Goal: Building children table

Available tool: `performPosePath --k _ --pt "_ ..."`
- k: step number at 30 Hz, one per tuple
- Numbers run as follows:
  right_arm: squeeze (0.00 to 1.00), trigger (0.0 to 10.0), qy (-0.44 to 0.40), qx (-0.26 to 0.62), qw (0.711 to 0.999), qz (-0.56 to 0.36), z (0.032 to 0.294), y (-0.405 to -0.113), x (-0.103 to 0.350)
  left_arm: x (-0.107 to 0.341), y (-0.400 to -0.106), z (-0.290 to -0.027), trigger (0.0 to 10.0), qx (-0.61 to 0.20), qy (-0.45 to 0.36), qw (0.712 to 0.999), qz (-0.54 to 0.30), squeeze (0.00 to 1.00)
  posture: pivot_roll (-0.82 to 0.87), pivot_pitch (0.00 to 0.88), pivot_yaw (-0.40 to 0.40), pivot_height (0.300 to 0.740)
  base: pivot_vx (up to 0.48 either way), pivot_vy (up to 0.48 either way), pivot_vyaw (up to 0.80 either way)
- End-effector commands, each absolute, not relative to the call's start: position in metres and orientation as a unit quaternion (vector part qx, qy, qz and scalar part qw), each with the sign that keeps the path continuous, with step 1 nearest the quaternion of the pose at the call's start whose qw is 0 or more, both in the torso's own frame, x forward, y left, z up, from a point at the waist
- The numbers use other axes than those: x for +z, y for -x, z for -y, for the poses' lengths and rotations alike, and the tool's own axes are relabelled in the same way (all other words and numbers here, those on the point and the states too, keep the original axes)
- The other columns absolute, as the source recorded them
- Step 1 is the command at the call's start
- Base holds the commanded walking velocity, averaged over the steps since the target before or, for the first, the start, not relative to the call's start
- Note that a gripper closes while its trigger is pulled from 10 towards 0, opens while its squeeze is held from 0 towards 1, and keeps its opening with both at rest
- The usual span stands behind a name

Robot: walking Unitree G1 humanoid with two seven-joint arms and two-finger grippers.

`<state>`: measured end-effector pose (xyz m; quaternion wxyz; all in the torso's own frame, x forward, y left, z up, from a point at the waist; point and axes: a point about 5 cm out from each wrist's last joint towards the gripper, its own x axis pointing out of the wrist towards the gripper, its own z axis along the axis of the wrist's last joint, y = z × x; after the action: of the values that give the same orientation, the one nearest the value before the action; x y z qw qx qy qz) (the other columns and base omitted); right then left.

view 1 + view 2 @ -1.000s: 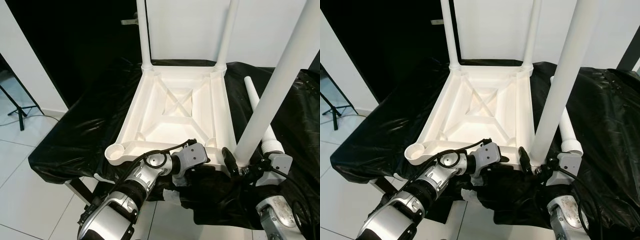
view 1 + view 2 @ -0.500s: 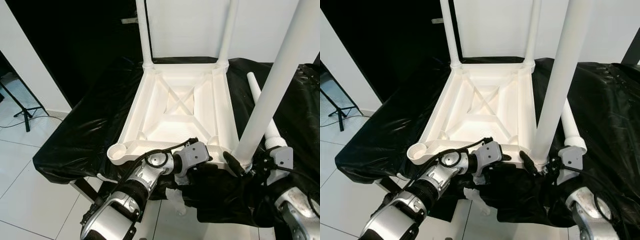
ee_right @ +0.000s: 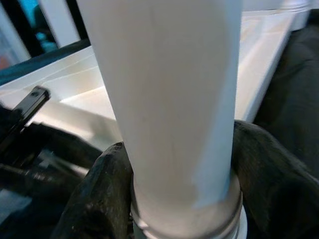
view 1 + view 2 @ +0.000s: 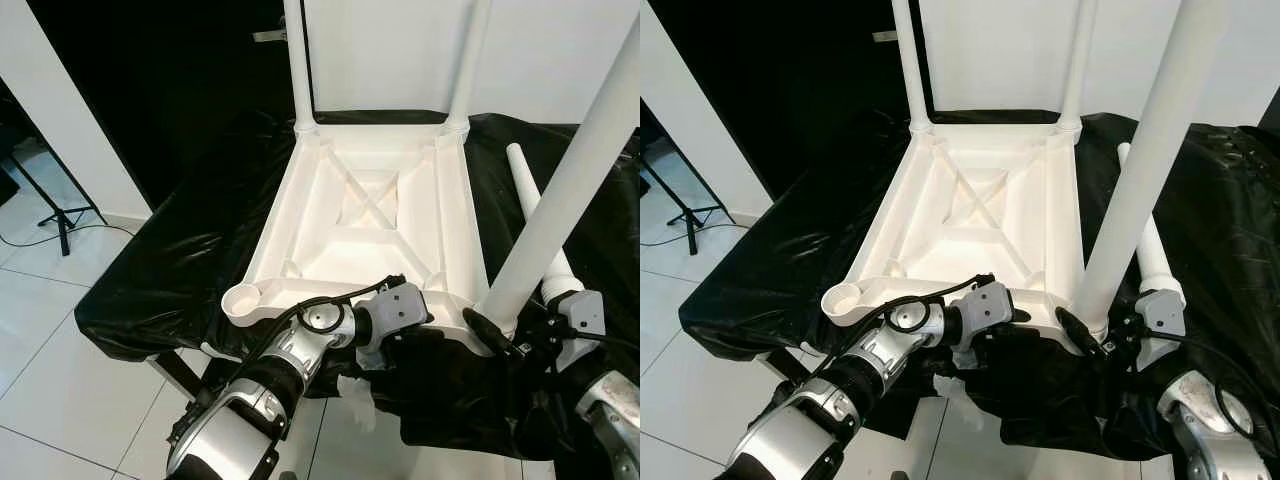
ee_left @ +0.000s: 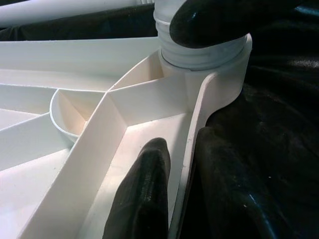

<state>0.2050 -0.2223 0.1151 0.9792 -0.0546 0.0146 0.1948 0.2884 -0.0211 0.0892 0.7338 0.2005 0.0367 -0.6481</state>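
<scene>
The white plastic tabletop point(image 4: 370, 230) lies upside down on a black-draped surface. Two white legs point(image 4: 300, 70) point(image 4: 468, 60) stand upright in its far corners. A third leg point(image 4: 560, 200) rises at a slant from the near right corner socket, and my right gripper point(image 4: 505, 335) is shut around its base point(image 3: 182, 164). My left gripper point(image 5: 182, 144) pinches the near rim beside that corner, one finger point(image 5: 144, 189) inside the rim and the other outside. The near left socket point(image 4: 243, 301) is empty. A loose leg point(image 4: 524, 182) lies on the cloth to the right.
The black cloth point(image 4: 190, 250) hangs over the front edge, where a white crumpled scrap point(image 4: 355, 395) dangles. Below lies white tiled floor point(image 4: 60, 350), with a black stand's feet point(image 4: 60, 215) at the left. A white wall rises behind the table.
The whole picture has shifted a little right and up, so the camera moved. My right wrist has swung slightly outward to the right at the leg's base. Both grips are unchanged.
</scene>
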Motion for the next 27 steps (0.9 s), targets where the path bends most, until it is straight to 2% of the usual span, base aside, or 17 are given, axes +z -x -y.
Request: performPosePath --k 1,2,3,5,12,13,14,17,18,19,21,22,23,25,27 --pt "0.00 0.0 0.019 0.146 0.989 -0.022 0.214 -0.200 0.102 0.067 -0.283 0.012 10.0 -0.642 -0.216 0.730 -0.091 0.00 0.05 0.000 0.067 0.740 0.000 0.000 0.00" --pt "0.00 0.0 0.010 0.070 0.997 -0.007 0.212 -0.195 0.100 0.067 -0.283 0.012 10.0 -0.643 -0.216 0.729 -0.091 0.00 0.05 0.000 0.065 0.740 0.000 0.000 0.00" --pt "0.00 0.0 0.010 0.070 0.997 -0.007 0.212 -0.195 0.100 0.067 -0.283 0.012 10.0 -0.643 -0.216 0.729 -0.091 0.00 0.05 0.000 0.065 0.740 0.000 0.000 0.00" --pt "0.00 0.0 0.001 -0.013 1.000 0.002 0.204 -0.181 0.095 0.066 -0.282 0.010 10.0 -0.644 -0.216 0.728 -0.092 0.00 0.06 0.000 0.065 0.740 0.000 0.000 0.00" --pt "0.00 0.0 -0.002 -0.094 0.996 0.000 0.208 -0.177 0.090 0.063 -0.282 0.005 10.0 -0.643 -0.219 0.727 -0.098 0.00 0.07 0.000 0.071 0.740 0.000 0.000 0.00" --pt "0.00 4.5 0.003 -0.091 0.996 0.001 0.207 -0.178 0.090 0.062 -0.281 0.004 10.0 -0.644 -0.221 0.726 -0.100 0.00 0.07 0.000 0.072 0.740 0.000 0.000 0.00" --pt "0.00 10.0 0.013 -0.086 0.996 0.002 0.208 -0.179 0.092 0.061 -0.281 0.003 10.0 -0.645 -0.222 0.724 -0.102 0.00 0.07 0.000 0.073 0.740 0.000 0.000 0.00" --pt "0.00 10.0 0.020 -0.082 0.996 0.002 0.208 -0.180 0.092 0.060 -0.280 0.003 10.0 -0.645 -0.223 0.723 -0.103 0.00 0.07 0.000 0.075 0.740 0.000 0.000 0.00" --pt "1.00 10.0 0.021 -0.061 0.998 0.008 0.207 -0.183 0.095 0.060 -0.280 0.003 10.0 -0.646 -0.224 0.722 -0.103 0.00 0.06 0.000 0.078 0.740 0.000 0.000 0.00" --pt "1.00 10.0 0.021 -0.061 0.998 0.008 0.207 -0.183 0.095 0.060 -0.280 0.003 10.0 -0.646 -0.224 0.722 -0.103 0.00 0.06 0.000 0.078 0.740 0.000 0.000 0.00" --pt "1.00 10.0 0.039 0.010 0.999 0.029 0.209 -0.194 0.104 0.058 -0.278 0.004 10.0 -0.651 -0.225 0.717 -0.104 0.00 0.05 0.000 0.079 0.740 0.000 0.000 0.00" --pt "1.00 10.0 0.039 0.010 0.999 0.029 0.209 -0.194 0.104 0.058 -0.278 0.004 10.0 -0.651 -0.225 0.717 -0.104 0.00 0.05 0.000 0.079 0.740 0.000 0.000 0.00" --pt "0.00 10.0 0.058 0.031 0.997 0.040 0.213 -0.200 0.110 0.057 -0.276 0.005 10.0 -0.653 -0.226 0.715 -0.105 0.00 0.04 0.000 0.081 0.740 0.000 0.000 0.00" --pt "0.00 10.0 0.092 0.076 0.991 0.053 0.219 -0.209 0.118 0.056 -0.275 0.006 10.0 -0.656 -0.227 0.712 -0.106 0.00 0.04 0.000 0.081 0.740 0.000 0.000 0.00" --pt "0.00 10.0 0.092 0.076 0.991 0.053 0.219 -0.209 0.118 0.056 -0.275 0.006 10.0 -0.656 -0.227 0.712 -0.106 0.00 0.04 0.000 0.081 0.740 0.000 0.000 0.00"
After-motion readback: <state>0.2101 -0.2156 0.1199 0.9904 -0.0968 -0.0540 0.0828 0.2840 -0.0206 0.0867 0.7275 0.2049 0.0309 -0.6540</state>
